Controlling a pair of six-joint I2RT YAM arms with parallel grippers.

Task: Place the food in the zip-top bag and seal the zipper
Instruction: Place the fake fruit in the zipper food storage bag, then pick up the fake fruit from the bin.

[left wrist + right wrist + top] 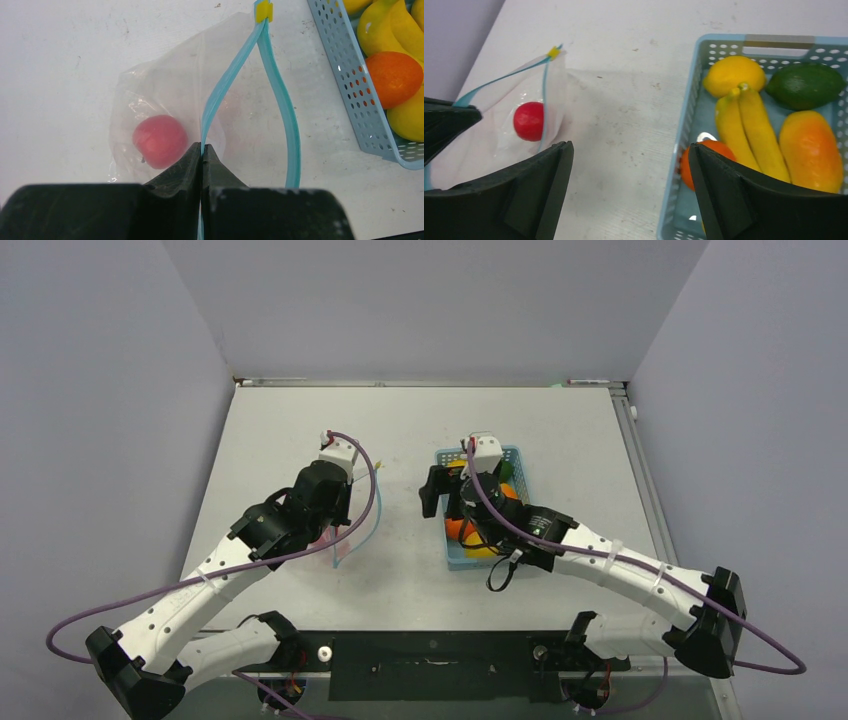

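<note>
- Closest to my left wrist camera: left gripper (202, 149), fingers pressed together, pinching one side of the zipper (235, 70) between the tips.
- zipper is teal. Its two sides are pulled apart into a loop, so I read the mouth as open. Both sides meet at a yellow slider (263, 11) at the far end.
- bag (165, 75) is clear and crinkly, held up by the left gripper, left of the basket, near it but apart.
- apple (159, 141), red, sits inside the bag, well below the pinching fingertips.
- rest of the food is in the basket (350, 80), light blue with holes in its walls.
- orange (395, 77) lies against the wall nearest the bag.
- bananas (749, 130) lie lengthwise in the middle, with the lemon (734, 75) at their far end.
- avocado (806, 86) is in the far corner.
- mango (811, 150) lies alongside the bananas, on the side away from the bag.
- right gripper (629, 150) is spread wide, not closed on anything. One finger is over bare table between bag and basket, the other over the basket by the orange. It doesn't touch the basket.
- top camera: left arm reaches over the bag, right arm over the basket.
</note>
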